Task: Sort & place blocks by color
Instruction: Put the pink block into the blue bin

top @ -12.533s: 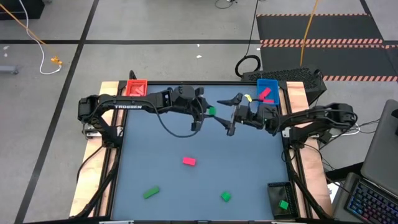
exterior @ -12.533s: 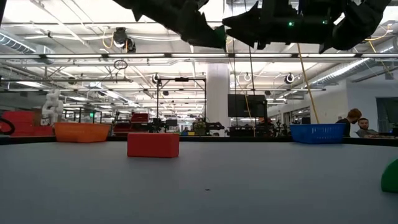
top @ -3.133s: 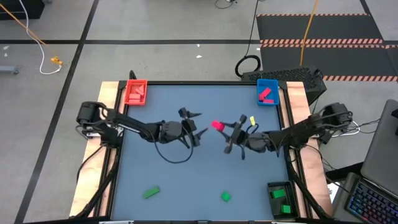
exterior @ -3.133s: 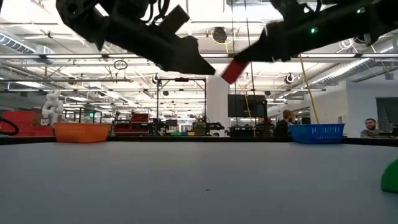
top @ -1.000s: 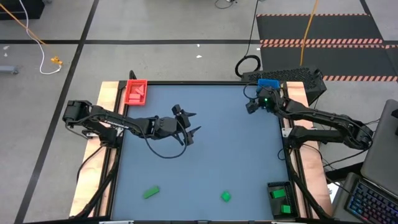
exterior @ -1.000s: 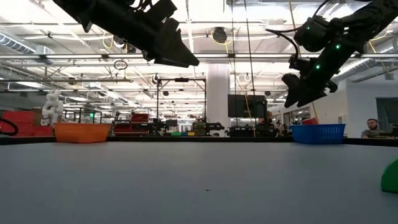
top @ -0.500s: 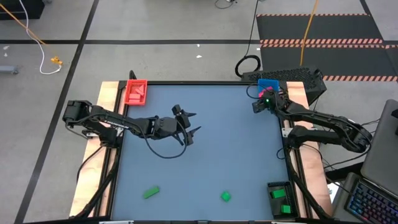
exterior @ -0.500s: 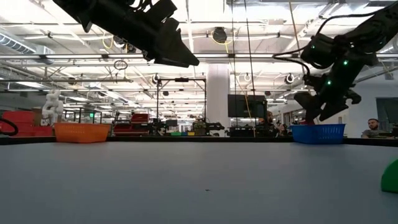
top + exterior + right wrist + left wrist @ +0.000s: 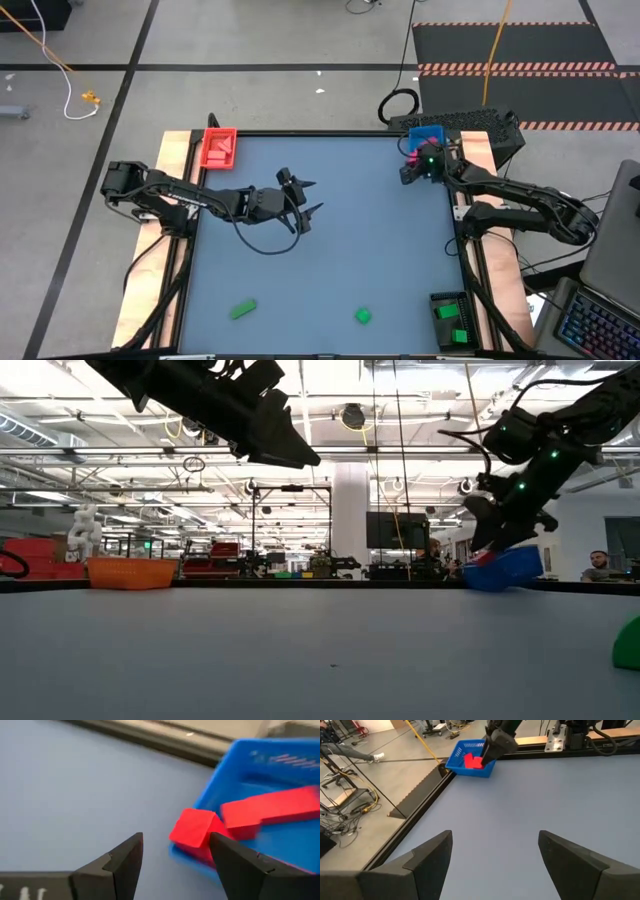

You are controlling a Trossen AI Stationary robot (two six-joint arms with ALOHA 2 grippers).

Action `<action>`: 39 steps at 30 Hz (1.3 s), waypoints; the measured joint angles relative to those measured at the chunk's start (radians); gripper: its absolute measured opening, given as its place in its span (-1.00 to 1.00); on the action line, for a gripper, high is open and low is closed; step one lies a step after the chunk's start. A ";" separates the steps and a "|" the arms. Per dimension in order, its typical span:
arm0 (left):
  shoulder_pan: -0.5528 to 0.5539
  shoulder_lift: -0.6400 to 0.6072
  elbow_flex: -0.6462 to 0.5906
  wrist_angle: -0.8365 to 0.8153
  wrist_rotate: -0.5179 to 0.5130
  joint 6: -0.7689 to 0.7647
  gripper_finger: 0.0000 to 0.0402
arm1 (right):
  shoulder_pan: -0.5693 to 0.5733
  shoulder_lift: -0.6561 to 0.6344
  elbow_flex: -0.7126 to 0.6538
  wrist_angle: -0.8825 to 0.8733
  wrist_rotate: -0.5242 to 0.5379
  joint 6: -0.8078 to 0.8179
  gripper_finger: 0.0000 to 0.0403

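The blue tray [image 9: 430, 133] stands at the table's far right and is tilted in the low view [image 9: 505, 570]. It holds a pink-red bar [image 9: 270, 812], and a pink-red cube [image 9: 196, 827] lies at its lowered wall. My right gripper [image 9: 175, 837] hovers open at that wall, the cube just beyond its fingertips. My left gripper [image 9: 305, 197] waits open above the table's middle, holding nothing. Two green blocks [image 9: 243, 310] [image 9: 364, 316] lie near the front edge. My right gripper meets the blue tray at its left wall [image 9: 487, 762], coming down at a slant from above. The exact spot is hidden behind the gripper. The tray is tipped, with the gripper's side down on the table and the opposite side [image 9: 538, 565] raised.
A red tray [image 9: 218, 147] with a salmon block sits at the far left corner. A dark tray [image 9: 450, 320] with green blocks sits at the near right corner. Bare blue tabletop lies between the arms. People sit in the room beyond.
My right gripper went over the blue tray toward the right edge, then drew back a little toward the left. The tray, level half a second ago, now stands tipped with its right side raised.
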 joint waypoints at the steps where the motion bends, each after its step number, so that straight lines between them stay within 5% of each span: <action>1: 0.000 0.000 0.000 0.000 0.000 0.000 0.46 | 0.000 0.000 0.000 0.001 -0.036 0.000 0.10; 14: 0.000 0.000 0.000 0.000 0.000 -0.001 0.47 | 0.014 0.000 0.000 0.080 -0.101 -0.089 0.10; 21: 0.000 0.000 0.000 0.000 0.000 0.000 0.47 | 0.041 0.001 0.001 0.271 -0.346 -0.090 0.10; 26: 0.000 0.000 0.000 0.000 0.000 -0.001 0.47 | 0.041 0.041 0.001 0.244 -0.365 0.016 0.10; 29: 0.000 0.000 0.000 0.000 0.000 -0.007 0.47 | 0.037 0.087 0.001 0.220 -0.266 0.020 0.10; 35: 0.000 0.000 0.000 0.000 0.000 -0.009 0.47 | 0.037 0.133 0.001 0.160 0.111 0.073 0.10; 39: 0.000 0.000 0.000 0.000 0.000 -0.004 0.47 | 0.037 0.121 0.000 0.149 0.152 0.061 0.10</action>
